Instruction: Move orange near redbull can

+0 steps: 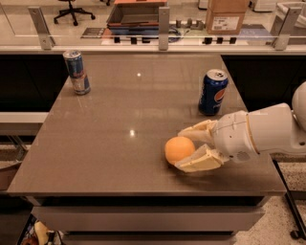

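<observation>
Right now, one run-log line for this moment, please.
gripper: front right, closed around round smooth orange fruit | slim silver-and-blue can: upright, far left | step: grasping

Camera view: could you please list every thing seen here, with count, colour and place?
table: one, grey-brown, middle of the view
orange: one, orange-yellow, table's front right
redbull can: one, silver-blue, upright, table's far left
Pepsi can: one, dark blue, upright, behind the orange, right side
cardboard box: one, brown, background, top right
office chair: one, black, background, top left
arm: one, white, at the right edge
gripper: one, cream, at table's front right, shut on the orange
</observation>
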{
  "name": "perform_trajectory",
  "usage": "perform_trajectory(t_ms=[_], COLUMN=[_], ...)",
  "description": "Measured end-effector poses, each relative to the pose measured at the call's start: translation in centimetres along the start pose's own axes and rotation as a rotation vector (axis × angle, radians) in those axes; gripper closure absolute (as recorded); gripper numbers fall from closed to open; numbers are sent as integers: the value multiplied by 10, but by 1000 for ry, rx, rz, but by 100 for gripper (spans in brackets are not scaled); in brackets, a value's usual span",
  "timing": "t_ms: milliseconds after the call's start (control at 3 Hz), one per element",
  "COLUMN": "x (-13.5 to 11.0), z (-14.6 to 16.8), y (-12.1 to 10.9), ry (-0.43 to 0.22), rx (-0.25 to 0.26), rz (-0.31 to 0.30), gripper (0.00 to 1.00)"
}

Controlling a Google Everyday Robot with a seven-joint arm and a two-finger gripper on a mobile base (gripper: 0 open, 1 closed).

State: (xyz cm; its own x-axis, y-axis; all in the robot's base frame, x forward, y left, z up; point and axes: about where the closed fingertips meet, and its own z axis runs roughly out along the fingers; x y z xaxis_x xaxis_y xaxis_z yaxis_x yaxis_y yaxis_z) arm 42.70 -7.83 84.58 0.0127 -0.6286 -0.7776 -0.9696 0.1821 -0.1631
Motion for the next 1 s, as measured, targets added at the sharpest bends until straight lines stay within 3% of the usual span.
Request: perform_trajectory(t_ms=[333, 667, 1000], x=[-2, -2, -27], z=[0, 0, -2], y=[1, 1, -25], ry=[1, 1, 4], rx=[0, 0, 24], rz=[-4, -4, -13], gripper=[100, 100, 100])
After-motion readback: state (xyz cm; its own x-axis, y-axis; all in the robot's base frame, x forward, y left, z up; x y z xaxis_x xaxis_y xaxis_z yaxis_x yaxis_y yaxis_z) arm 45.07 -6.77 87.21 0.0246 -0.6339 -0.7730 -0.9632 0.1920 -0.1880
